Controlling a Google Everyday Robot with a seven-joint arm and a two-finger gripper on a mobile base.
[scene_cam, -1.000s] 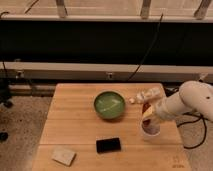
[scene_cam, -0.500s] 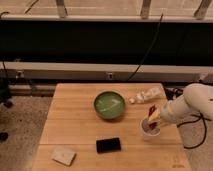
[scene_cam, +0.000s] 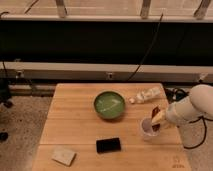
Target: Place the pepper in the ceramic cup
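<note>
The ceramic cup (scene_cam: 148,129) is pale and stands on the right part of the wooden table (scene_cam: 80,120). My gripper (scene_cam: 158,120) comes in from the right on a white arm (scene_cam: 192,106) and sits at the cup's right rim. It is letting go of the dark red pepper (scene_cam: 155,113). The pepper stands tilted, with its lower end at or just inside the cup's mouth.
A green bowl (scene_cam: 109,105) sits mid-table, left of the cup. A plastic bottle (scene_cam: 147,95) lies behind the cup. A black phone (scene_cam: 108,145) and a beige sponge (scene_cam: 64,156) lie near the front edge. Cables hang by the table's right side.
My gripper with the pepper has moved a little to the right at the cup. The arm has drawn back to the right.
</note>
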